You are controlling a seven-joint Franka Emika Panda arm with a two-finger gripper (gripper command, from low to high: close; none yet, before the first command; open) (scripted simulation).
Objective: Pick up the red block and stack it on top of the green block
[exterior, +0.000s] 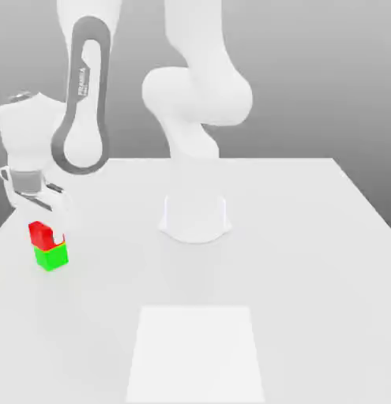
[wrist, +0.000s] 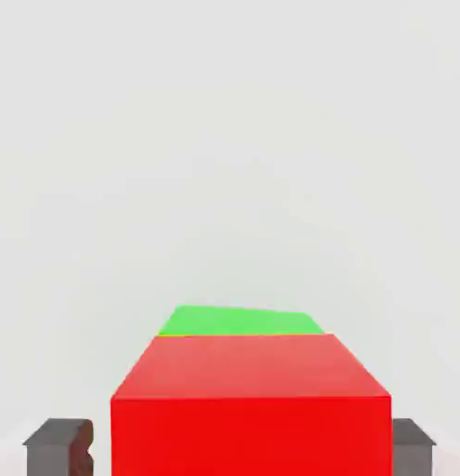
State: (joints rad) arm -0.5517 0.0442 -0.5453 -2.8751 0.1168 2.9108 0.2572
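Gripper [wrist: 241, 446] released, fingers [wrist: 59, 448] spread either side of the red block [wrist: 250, 400], apparently clear of it. Red block sits atop green block [exterior: 52, 256], offset.

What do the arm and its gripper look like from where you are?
The arm is smooth, rounded and white, with one long link edged by a grey band carrying small dark lettering too fine to read. The gripper has a blocky white body with a grey section below; its fingers are dark grey and squared.
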